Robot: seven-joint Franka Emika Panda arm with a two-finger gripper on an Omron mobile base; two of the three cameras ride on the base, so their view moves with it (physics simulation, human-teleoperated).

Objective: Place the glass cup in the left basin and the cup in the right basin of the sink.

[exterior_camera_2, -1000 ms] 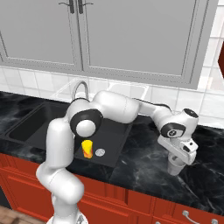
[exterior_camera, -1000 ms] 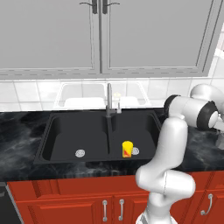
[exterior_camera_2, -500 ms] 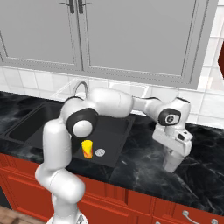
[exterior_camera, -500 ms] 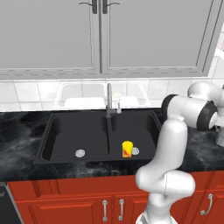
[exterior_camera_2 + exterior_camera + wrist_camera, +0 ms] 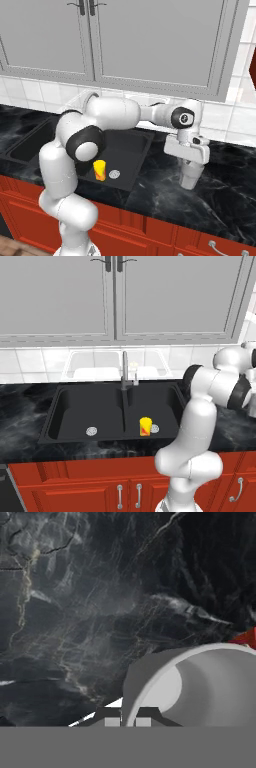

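Black marble tabletop (image 5: 230, 190) runs under grey wall cupboards (image 5: 115, 296), with red drawer fronts below and the matte black sink (image 5: 117, 406) let into it. Off to the sink's right, the end effector (image 5: 190, 181) points down over the stone, and its jaws are pinched narrow on the rim of the glass cup (image 5: 190, 175); in the hand view the cup (image 5: 200, 687) fills the lower right, its wall caught between the two dark tips. Whether its base is touching the marble or just clear of it, I cannot tell from where I stand.

The step in hand looks to be carrying this tumbler over to the left basin (image 5: 85, 408). To do it well, I would say the arm should lift straight up first so the base clears the tabletop, keep the cup upright, and swing across high enough to pass over the sink's edge and the chrome faucet (image 5: 125, 373). A pinch on one wall of a thin glass may let it swing or slip, so a slow, level travel seems wise, and it should be let go only once it is low inside the wider bowl.

As for what the bowls hold: the yellow cup (image 5: 145, 426) stands upright in the right basin (image 5: 152, 406), just beside its silver drain (image 5: 154, 428), so that half of the job appears done. The left basin holds nothing but its own drain (image 5: 91, 431). The glass cup looks empty.
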